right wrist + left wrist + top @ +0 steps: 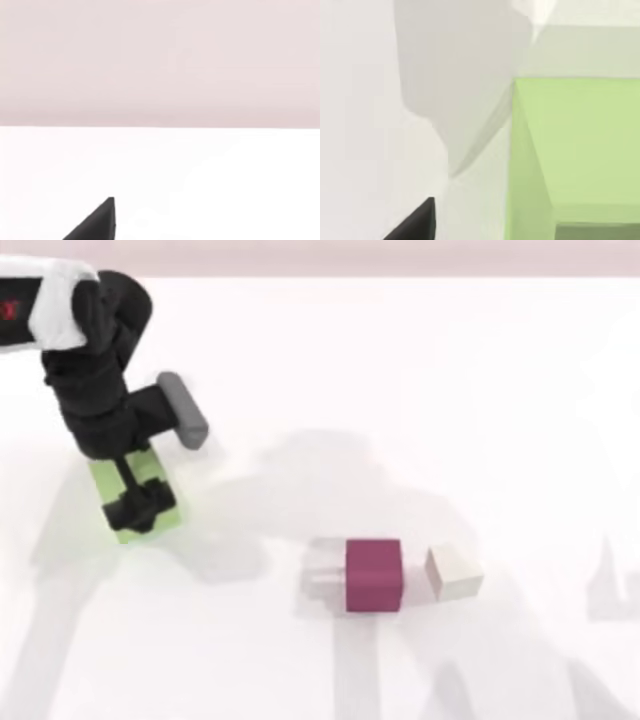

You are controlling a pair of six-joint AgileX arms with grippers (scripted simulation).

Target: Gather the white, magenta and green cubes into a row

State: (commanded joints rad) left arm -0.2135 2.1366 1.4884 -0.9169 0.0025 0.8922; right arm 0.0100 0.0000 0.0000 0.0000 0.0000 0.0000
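The light lime green cube [105,485] lies at the table's left, largely covered by my left gripper [138,502], which hangs over it, open. In the left wrist view the green cube [575,150] fills one side, and a bare strip of table separates it from the one dark fingertip [417,226] that shows. The dark magenta cube [374,575] sits right of centre, near the front. Just to its right, with a small gap, rests the smaller off-white cube [454,572], slightly turned. My right arm is out of the top view; only one of its fingertips [97,225] shows, over bare table.
A faint pale square patch [322,570] lies against the magenta cube's left side. The white table [420,390] stretches back to a pinkish far wall [160,60]. Arm shadows cross the front of the table.
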